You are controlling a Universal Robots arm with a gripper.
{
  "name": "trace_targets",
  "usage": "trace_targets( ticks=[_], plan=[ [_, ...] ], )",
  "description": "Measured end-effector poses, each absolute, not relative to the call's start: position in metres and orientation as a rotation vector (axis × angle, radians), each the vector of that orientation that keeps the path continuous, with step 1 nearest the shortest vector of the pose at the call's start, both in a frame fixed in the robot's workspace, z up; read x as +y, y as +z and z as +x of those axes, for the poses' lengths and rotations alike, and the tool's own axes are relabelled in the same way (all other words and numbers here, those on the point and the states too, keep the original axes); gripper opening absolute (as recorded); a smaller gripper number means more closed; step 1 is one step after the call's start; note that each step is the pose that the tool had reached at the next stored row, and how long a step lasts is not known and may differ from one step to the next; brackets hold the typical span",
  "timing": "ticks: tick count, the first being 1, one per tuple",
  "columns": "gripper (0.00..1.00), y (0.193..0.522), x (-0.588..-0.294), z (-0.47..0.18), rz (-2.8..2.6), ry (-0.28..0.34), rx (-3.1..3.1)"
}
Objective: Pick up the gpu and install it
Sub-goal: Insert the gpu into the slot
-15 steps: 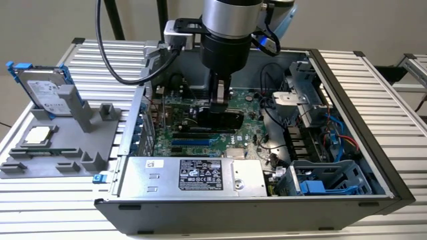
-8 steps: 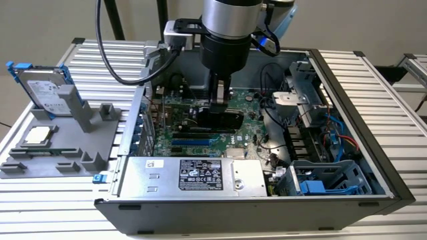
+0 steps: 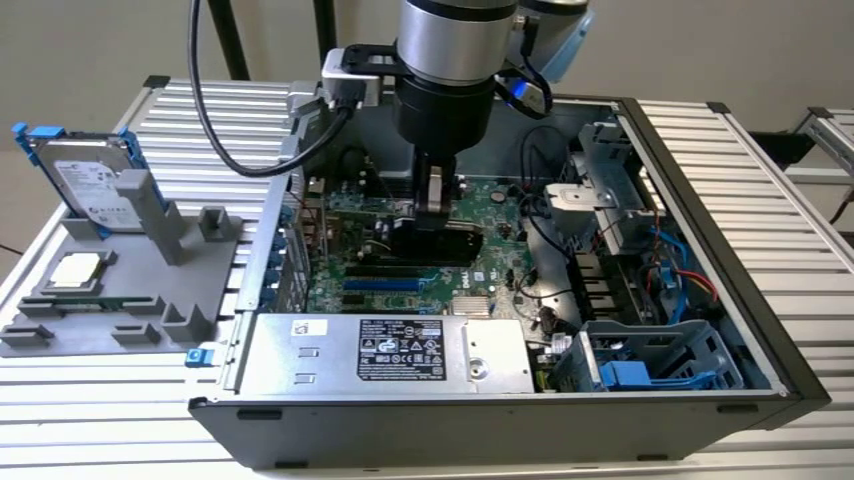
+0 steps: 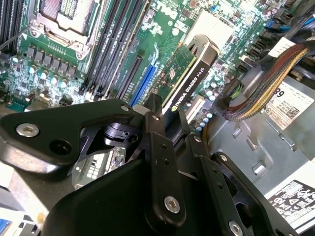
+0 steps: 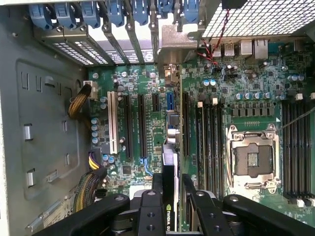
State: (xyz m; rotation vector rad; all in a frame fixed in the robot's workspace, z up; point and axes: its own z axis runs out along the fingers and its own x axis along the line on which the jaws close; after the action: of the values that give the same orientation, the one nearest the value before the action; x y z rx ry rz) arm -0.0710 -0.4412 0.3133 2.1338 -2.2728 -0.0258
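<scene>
- The gripper (image 3: 430, 222) is down inside the open case (image 3: 694, 180), its fingers (image 4: 156, 147) clamped narrow on the gpu (image 4: 189, 81) — the card stands on edge between them, over the middle of the motherboard (image 3: 501, 240).
- In the first wrist view the gpu (image 5: 169, 169) lines up with the slots (image 5: 141, 125) below it; whether it is seated I cannot tell.
- It looks light and stiff — a thin board with a black cooler, so it should not sag in the hold.
- I'd judge it fragile: bare components and an edge connector that won't forgive a tilt.
- The best hold seems to be where it is now, flat across the cooler face and the back of the board, away from the connector edge.
- The plastic shroud may be slick, so a firm squeeze matters.
</scene>
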Motion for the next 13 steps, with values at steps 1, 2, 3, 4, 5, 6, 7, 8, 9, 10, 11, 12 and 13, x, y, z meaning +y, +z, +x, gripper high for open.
trace_targets(
  ticks=[1, 2, 3, 4, 5, 6, 7, 8, 9, 10, 11, 12, 13],
  plan=[
    [0.0, 0.3121, -0.4411, -0.0715, 2.134, -0.025, -2.273],
    [0.0, 0.3111, -0.4411, -0.0721, 2.134, -0.025, -2.273],
    [0.0, 0.3104, -0.4411, -0.0724, 2.134, -0.025, -2.274],
    [0.0, 0.3103, -0.4412, -0.0725, 2.134, -0.025, -2.273],
    [0.0, 0.3103, -0.4412, -0.0725, 2.134, -0.025, -2.273],
    [0.0, 0.3102, -0.4412, -0.0725, 2.134, -0.025, -2.273],
    [0.0, 0.3098, -0.4411, -0.0725, 2.134, -0.025, -2.273],
    [0.0, 0.3096, -0.4411, -0.0726, 2.134, -0.025, -2.273],
    [0.0, 0.3095, -0.4411, -0.0726, 2.134, -0.025, -2.273],
    [0.0, 0.3094, -0.4411, -0.0726, 2.134, -0.025, -2.273],
    [0.0, 0.309, -0.4411, -0.0726, 2.134, -0.025, -2.273],
    [0.0, 0.3086, -0.4411, -0.0728, 2.134, -0.025, -2.274],
    [0.0, 0.3082, -0.4411, -0.0729, 2.134, -0.025, -2.274]
  ],
)
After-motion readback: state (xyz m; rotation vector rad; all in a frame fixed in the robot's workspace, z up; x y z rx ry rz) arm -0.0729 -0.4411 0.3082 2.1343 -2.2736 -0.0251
